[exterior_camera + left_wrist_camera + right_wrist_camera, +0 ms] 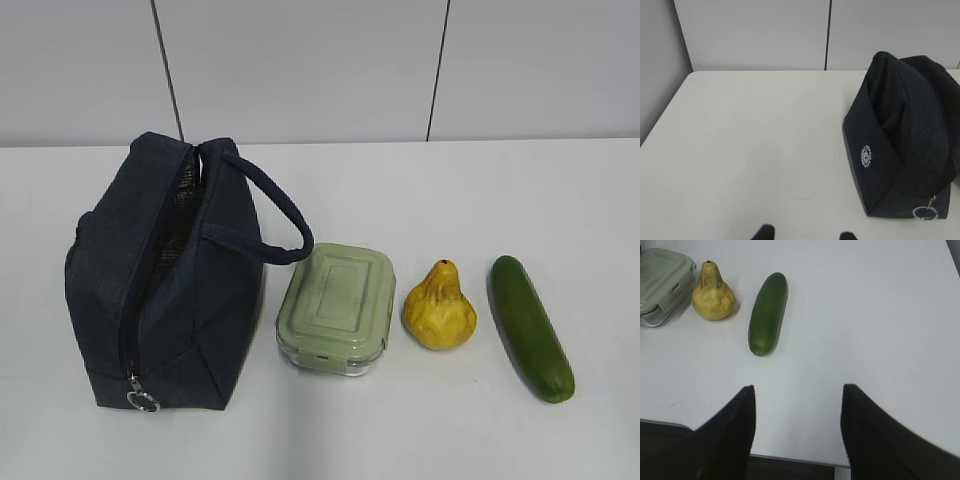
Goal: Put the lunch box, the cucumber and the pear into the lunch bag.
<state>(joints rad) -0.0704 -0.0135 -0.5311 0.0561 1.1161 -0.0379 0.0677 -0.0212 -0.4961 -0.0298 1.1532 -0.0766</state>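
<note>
1. All four things sit in a row on the surface [560,200]: bag [170,280] on the left, box [337,308] just beside it, then pear [440,308], with the cucumber [530,328] on the right.
2. Risk, I'd say: the bag's slit looks narrow and floppy, so the box could catch on the fabric and shove the bag away.
3. The pear looks lumpy and could roll if nudged; the cucumber may slip in a pinch.
4. Left pincer [805,234]: only the tips peek in, parted a little, empty, near the bag.
5. Right pincer [797,430]: spread wide, holding nothing, hanging nearer than the cucumber.
</note>
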